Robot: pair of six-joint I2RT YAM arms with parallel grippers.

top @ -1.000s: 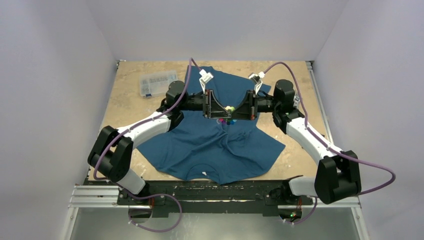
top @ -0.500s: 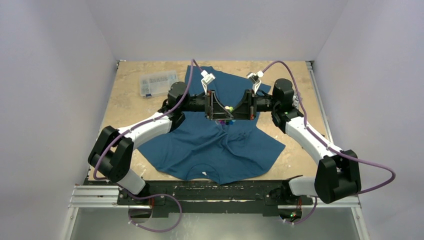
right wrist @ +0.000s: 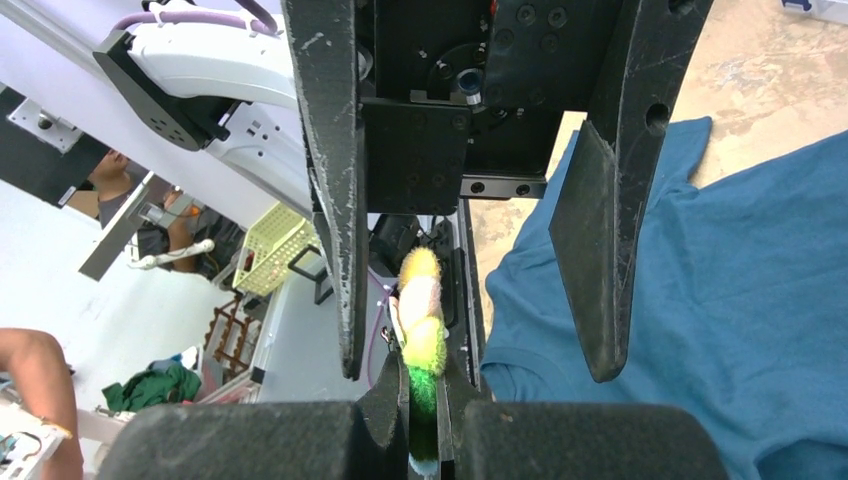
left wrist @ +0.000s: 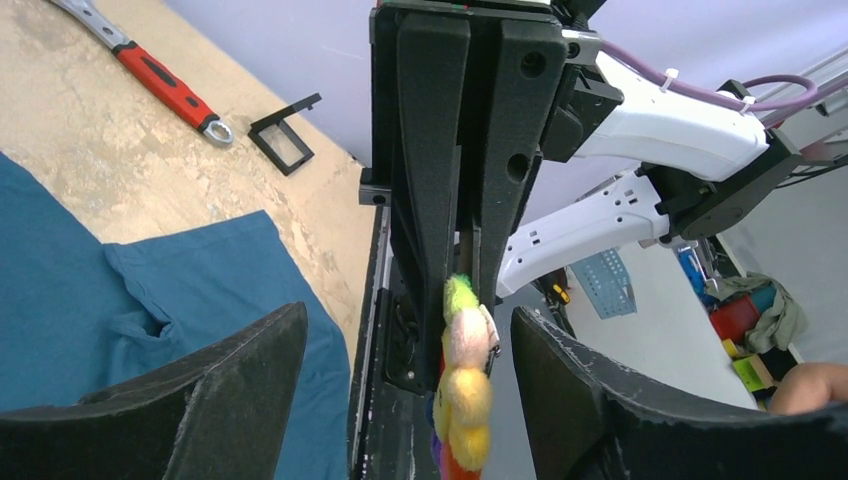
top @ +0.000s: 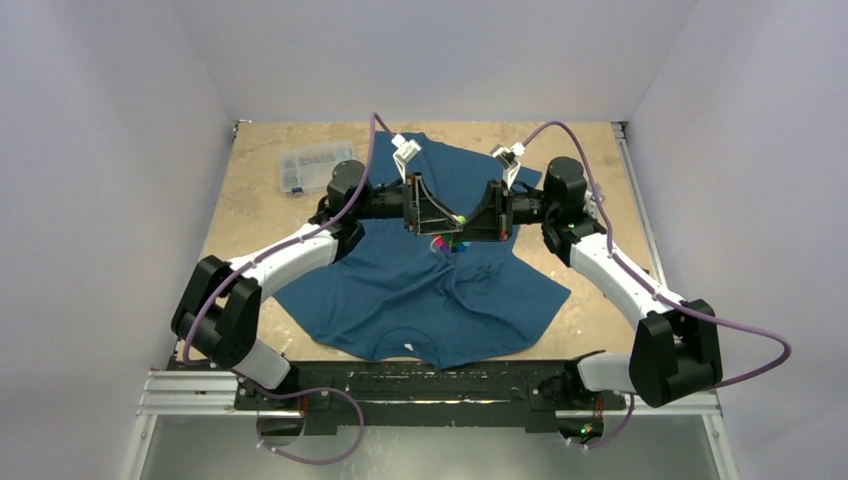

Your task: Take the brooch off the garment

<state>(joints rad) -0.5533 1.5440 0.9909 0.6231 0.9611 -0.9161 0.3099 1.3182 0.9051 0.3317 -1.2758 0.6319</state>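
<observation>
1. The garment (top: 400, 290) lies spread on the desk (top: 260, 210), its neckline toward the arm bases; the cloth is creased, and the folds run in toward the middle, where the two arms meet.
2. The right gripper (right wrist: 424, 410) is pinched tight on the brooch (right wrist: 422, 335); in its own wrist camera the fuzzy yellow and green petals stand edge-on, rising from between the two closed fingertips.
3. The left gripper (left wrist: 408, 330) faces it head-on with its jaws spread wide, holding nothing; its two fingers (right wrist: 340, 200) stand one on either side of the brooch, and a gap shows on each side.
4. From above, the brooch sits between the two grippers over the chest of the garment; bits of purple, blue and green show just under the fingertips; whether its pin is through the fabric I cannot tell.
5. In the left wrist view a sleeve of the garment lies flat on the desk on the left, with the brooch's yellow, pink and orange puffs hanging from the right gripper's closed fingers in the middle.
6. On the bare desk past the shirt's edge lies a red-handled wrench (left wrist: 160, 75); a small black frame (left wrist: 285, 135) sits just beside its ring end; both are off the cloth.
7. A clear plastic box (top: 315, 165) rests on the desk at the far left, near the left arm's wrist and apart from the garment.
</observation>
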